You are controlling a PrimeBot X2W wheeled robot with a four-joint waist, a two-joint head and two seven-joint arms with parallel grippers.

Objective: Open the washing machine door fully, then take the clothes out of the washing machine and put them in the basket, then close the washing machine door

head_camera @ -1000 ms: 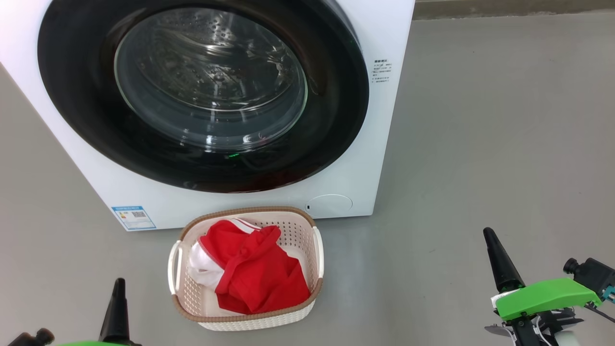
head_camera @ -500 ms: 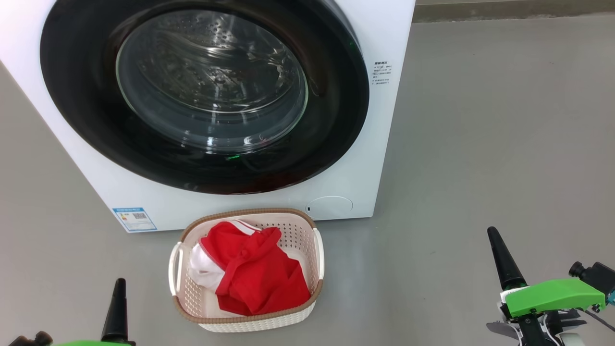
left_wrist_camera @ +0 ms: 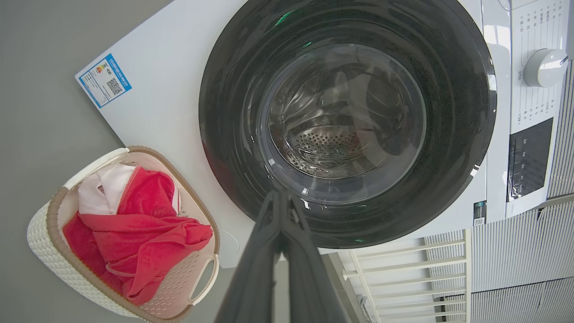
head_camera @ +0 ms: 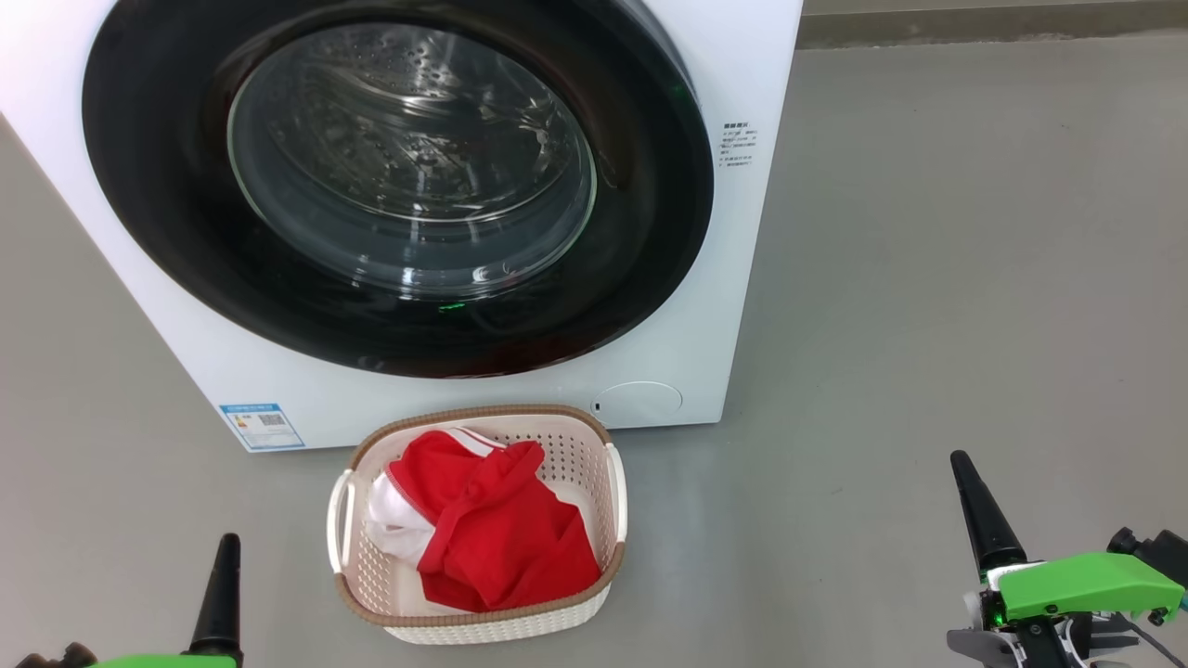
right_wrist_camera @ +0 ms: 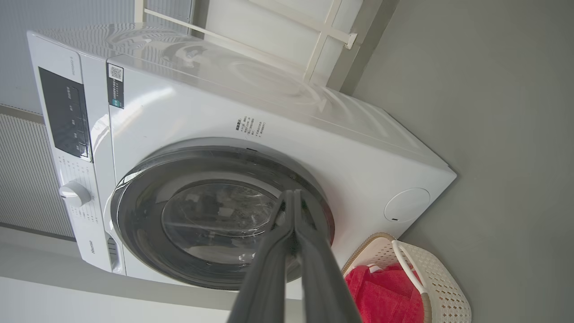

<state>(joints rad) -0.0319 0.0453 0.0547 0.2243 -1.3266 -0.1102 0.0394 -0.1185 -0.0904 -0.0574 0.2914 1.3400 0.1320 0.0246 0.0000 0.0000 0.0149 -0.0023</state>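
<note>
The white washing machine [head_camera: 705, 306] stands ahead with its round black washing machine door [head_camera: 650, 232] flush against the front; through the glass I see bare steel drum. The same door [left_wrist_camera: 453, 148] and door [right_wrist_camera: 143, 224] appear in both wrist views. Red clothes [head_camera: 501, 533] with some white fabric lie in the cream basket [head_camera: 483, 623] on the floor before the machine; clothes [left_wrist_camera: 134, 229] and basket [left_wrist_camera: 54, 251] sit at the left wrist view's lower left, basket [right_wrist_camera: 444, 287] at the right wrist view's lower right. My left gripper [head_camera: 225, 547] and right gripper [head_camera: 961, 464] are low, shut and empty.
Grey floor [head_camera: 974, 278] spreads wide to the right of the machine. A white rack [left_wrist_camera: 403, 269] stands against a ribbed wall behind the machine. The control panel with a knob [left_wrist_camera: 545, 67] is on the machine's top front.
The head view has shifted slightly, so machine and basket sit a little lower. My right gripper has barely moved. The left gripper has barely moved.
</note>
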